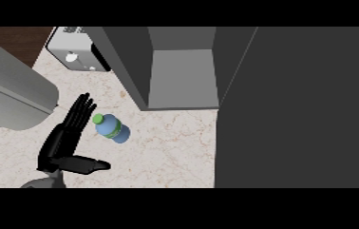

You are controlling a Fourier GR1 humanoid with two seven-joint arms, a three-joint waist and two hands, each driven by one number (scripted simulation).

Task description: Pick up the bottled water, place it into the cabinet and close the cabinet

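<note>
- Left hand [64, 140]: open, fingers straight and pointing away, thumb stuck out toward the right, just left of the bottle and holding nothing.
- Bottle [111, 127]: small, pale blue and see-through, with a green cap; it rests on the marbled tabletop [168, 147].
- Cabinet [181, 69]: grey, standing open, beyond the bottle and to its right.
- Its dark door [288, 109] fills the space right of the bottle.
</note>
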